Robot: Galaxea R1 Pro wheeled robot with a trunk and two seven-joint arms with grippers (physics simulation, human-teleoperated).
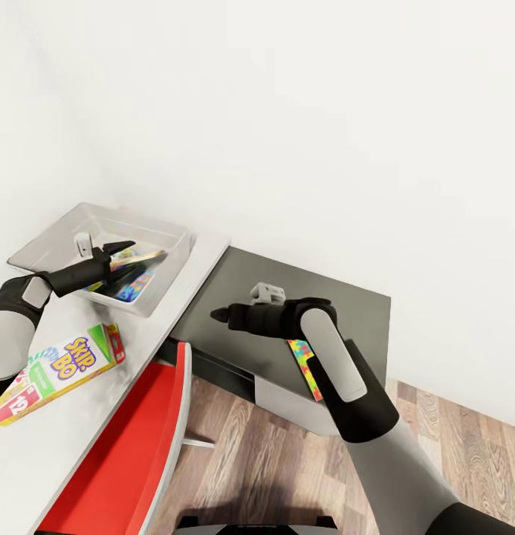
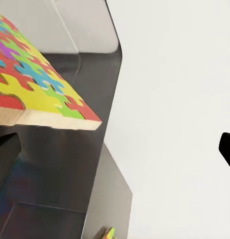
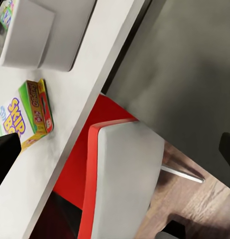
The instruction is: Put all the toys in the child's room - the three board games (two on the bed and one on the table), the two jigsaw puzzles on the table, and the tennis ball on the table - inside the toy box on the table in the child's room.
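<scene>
The pale grey toy box [image 1: 64,238] stands on the table's light top [image 1: 205,249] by the wall. My left gripper [image 1: 127,249] hovers over it, open. A jigsaw puzzle [image 1: 142,260] lies tilted inside the box just off its fingertips; the left wrist view has this puzzle [image 2: 40,84] close by, not between the fingers. More colourful toys [image 1: 134,286] lie under it. A second jigsaw puzzle [image 1: 305,364] lies on the dark corner section [image 1: 287,286], partly hidden by my right arm. My right gripper [image 1: 218,316] hangs open and empty above that section.
A Skip-Bo board game [image 1: 67,364] lies flat on the light top near the front edge, also in the right wrist view as the Skip-Bo box [image 3: 25,117]. A red chair [image 1: 138,446] is tucked against the desk below it. Wood floor lies to the right.
</scene>
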